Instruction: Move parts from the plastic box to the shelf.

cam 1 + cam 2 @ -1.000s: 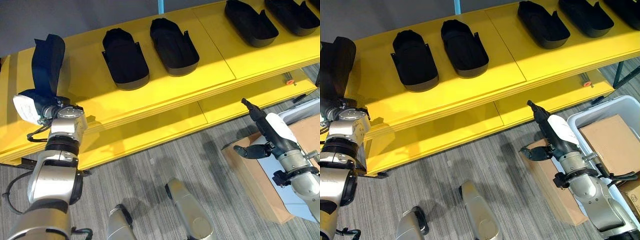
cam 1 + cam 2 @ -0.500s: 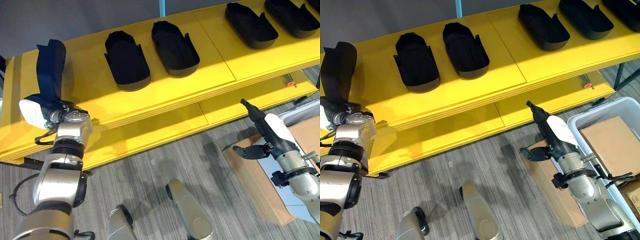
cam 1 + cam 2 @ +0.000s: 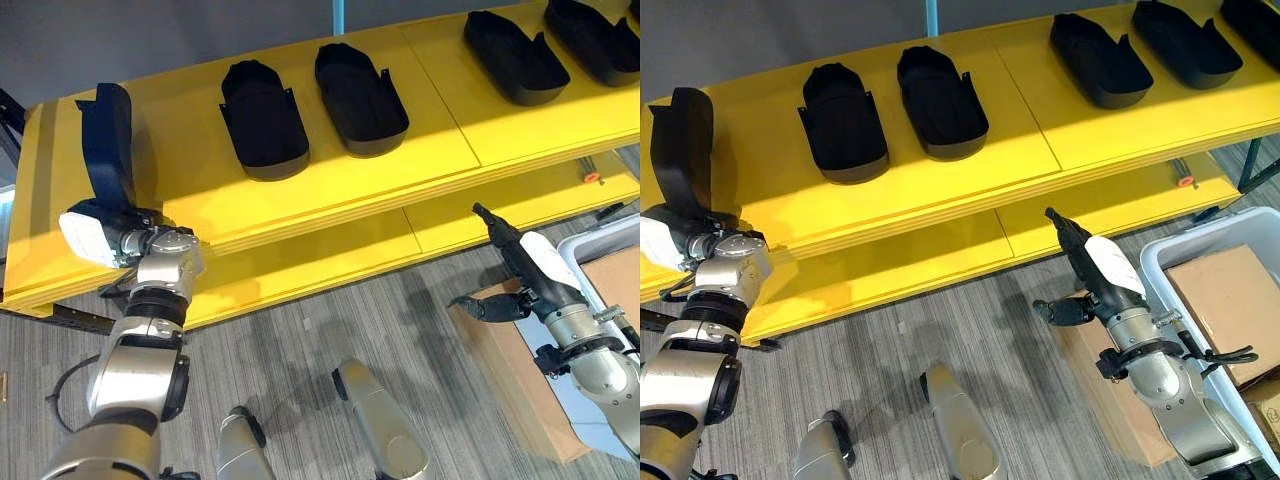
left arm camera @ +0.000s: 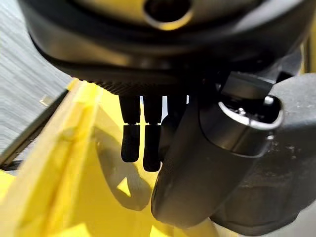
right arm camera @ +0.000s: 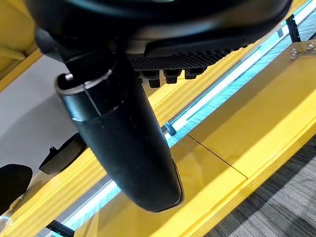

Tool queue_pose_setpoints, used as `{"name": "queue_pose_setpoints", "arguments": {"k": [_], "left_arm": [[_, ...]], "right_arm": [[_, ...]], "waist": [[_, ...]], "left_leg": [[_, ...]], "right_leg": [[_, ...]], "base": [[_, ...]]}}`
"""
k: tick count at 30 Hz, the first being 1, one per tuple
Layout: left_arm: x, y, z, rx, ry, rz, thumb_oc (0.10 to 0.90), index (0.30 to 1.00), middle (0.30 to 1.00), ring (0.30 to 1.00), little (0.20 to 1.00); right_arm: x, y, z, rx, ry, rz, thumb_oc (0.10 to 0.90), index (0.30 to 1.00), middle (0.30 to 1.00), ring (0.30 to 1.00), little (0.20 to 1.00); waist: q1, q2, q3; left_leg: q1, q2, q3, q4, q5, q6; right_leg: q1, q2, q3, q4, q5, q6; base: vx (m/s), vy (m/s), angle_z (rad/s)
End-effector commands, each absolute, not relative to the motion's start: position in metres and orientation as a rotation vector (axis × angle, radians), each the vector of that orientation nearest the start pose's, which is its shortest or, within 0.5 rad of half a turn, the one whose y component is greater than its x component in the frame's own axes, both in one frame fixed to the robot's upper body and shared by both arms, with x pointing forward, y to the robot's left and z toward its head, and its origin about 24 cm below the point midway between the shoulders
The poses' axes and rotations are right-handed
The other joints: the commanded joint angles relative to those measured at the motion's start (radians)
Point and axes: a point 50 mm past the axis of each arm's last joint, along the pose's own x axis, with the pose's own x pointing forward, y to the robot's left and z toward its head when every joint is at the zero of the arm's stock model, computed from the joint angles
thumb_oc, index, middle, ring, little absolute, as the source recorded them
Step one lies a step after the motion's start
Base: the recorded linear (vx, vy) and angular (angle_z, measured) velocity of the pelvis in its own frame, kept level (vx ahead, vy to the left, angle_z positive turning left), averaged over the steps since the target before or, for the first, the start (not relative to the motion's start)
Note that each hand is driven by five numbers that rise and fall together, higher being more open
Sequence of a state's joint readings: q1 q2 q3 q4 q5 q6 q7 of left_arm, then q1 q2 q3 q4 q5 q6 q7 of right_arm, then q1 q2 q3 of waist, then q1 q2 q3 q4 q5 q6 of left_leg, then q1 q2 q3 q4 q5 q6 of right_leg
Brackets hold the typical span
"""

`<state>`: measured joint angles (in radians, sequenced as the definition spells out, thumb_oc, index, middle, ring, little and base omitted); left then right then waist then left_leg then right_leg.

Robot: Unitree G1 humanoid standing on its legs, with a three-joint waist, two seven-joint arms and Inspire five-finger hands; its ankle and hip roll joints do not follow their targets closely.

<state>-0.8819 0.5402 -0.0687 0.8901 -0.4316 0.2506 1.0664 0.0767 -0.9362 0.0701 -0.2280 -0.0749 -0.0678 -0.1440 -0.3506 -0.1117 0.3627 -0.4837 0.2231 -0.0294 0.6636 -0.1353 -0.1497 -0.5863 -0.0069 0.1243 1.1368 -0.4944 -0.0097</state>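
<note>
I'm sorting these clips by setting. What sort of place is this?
Probably a factory or workshop parts station. A long yellow shelf carries a row of identical black moulded parts, a grey plastic box with cardboard stands on the grey floor, and the left hand holds one more part at the shelf's end.

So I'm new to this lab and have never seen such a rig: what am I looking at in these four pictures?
It is a humanoid robot with two silver arms ending in dark hands. The two wide pictures come from its head camera, looking down; the two close ones from cameras on its wrists. Before it stands a yellow two-tier shelf bearing black moulded plastic parts. Its left hand grips another black part, standing it upright at the shelf's left end. Its right hand hangs open, holding nothing, near a grey plastic box with cardboard inside.
</note>
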Motion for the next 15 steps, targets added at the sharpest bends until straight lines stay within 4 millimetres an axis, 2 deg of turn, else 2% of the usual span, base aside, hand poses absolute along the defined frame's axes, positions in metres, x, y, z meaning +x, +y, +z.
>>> {"name": "queue_pose_setpoints", "arguments": {"k": [1, 6, 15], "left_arm": [[0.349, 0.311, 0.160, 0.184, 0.062, 1.312, 0.400, 0.300, 0.300, 0.300, 0.300], [0.342, 0.319, 0.151, 0.136, 0.084, 1.352, 0.400, 0.300, 0.300, 0.300, 0.300], [0.338, 0.330, 0.155, 0.166, 0.071, 1.376, 0.400, 0.300, 0.300, 0.300, 0.300]], "right_arm": [[0.247, -0.240, 0.179, -0.888, -0.490, -0.013, 0.900, 1.000, 1.000, 1.000, 1.000], [0.247, -0.238, 0.175, -0.889, -0.479, 0.004, 0.900, 1.000, 1.000, 1.000, 1.000], [0.247, -0.238, 0.175, -0.896, -0.467, 0.011, 0.900, 1.000, 1.000, 1.000, 1.000]], "waist": [[0.019, -0.026, -0.042], [0.022, -0.022, -0.044], [0.026, -0.022, -0.043]], "left_leg": [[-0.043, -0.056, 0.080, 0.064, -0.111, 0.137], [-0.037, -0.062, 0.077, 0.069, -0.118, 0.141], [-0.035, -0.063, 0.079, 0.065, -0.119, 0.140]], "right_leg": [[0.073, -0.022, -0.038, -0.082, -0.028, -0.069], [0.080, -0.024, -0.038, -0.076, -0.035, -0.070], [0.085, -0.027, -0.039, -0.080, -0.036, -0.070]], "base": [[0.00, 0.000, 0.00], [0.02, 0.014, 0.01], [0.02, 0.004, 0.03]]}}
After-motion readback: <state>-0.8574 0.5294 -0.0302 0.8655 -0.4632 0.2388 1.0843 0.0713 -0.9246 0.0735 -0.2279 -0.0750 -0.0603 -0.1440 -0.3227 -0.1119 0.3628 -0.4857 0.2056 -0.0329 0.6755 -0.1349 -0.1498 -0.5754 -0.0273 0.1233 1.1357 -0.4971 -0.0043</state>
